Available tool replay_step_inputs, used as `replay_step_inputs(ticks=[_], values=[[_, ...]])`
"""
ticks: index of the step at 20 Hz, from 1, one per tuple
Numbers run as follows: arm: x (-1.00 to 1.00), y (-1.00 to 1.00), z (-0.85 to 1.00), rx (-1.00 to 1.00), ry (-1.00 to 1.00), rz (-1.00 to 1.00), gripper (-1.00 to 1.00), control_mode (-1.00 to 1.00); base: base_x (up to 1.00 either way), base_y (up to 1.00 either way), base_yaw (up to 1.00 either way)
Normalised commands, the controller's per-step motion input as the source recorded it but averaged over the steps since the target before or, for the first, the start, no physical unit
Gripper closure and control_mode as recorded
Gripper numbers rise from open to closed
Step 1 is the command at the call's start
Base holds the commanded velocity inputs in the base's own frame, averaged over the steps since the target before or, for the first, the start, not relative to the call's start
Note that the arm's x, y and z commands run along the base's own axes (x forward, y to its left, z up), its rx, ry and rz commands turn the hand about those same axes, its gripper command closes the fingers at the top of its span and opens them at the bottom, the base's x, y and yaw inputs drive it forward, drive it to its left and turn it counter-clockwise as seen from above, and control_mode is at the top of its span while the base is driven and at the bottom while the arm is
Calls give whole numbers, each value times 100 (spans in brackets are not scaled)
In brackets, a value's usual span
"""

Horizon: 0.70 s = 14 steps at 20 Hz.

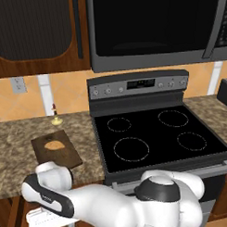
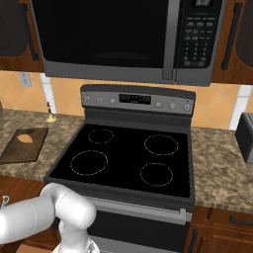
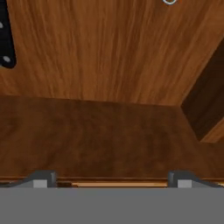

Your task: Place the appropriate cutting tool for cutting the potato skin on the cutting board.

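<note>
The dark brown cutting board (image 1: 66, 156) lies on the granite counter left of the stove, with the tan potato (image 1: 54, 144) on its far half. The right base view has the board (image 2: 17, 150) and potato (image 2: 25, 139) at far left. My arm bends down below the counter's front edge at the left. In the hand view my gripper (image 3: 112, 180) is open, nothing between its fingertips (image 3: 43, 178), facing a wooden inner surface. A small light-blue and silver piece (image 2: 4, 201) below the counter looks like the cutting tool. A silvery loop (image 3: 169, 1) peeks in at the hand view's top edge.
A black stovetop (image 1: 158, 137) with four burners fills the middle, a microwave (image 2: 118, 37) above it. A small candlestick (image 1: 54, 116) stands behind the board. A toaster (image 2: 245, 136) sits at the right. A black knife handle lies in the drawer, and a dark wooden side wall (image 3: 205, 105) bounds the space.
</note>
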Motion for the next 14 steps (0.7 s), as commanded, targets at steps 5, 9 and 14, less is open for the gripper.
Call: replay_step_inputs(ticks=[5,9,14], values=[[33,-10,0,0,-21,1,-100,-100,0,0,0],[38,-11,-2,0,-25,2,-100,-100,0,0,0],[46,-3,-14,0,-6,8,-100,-100,0,0,0]])
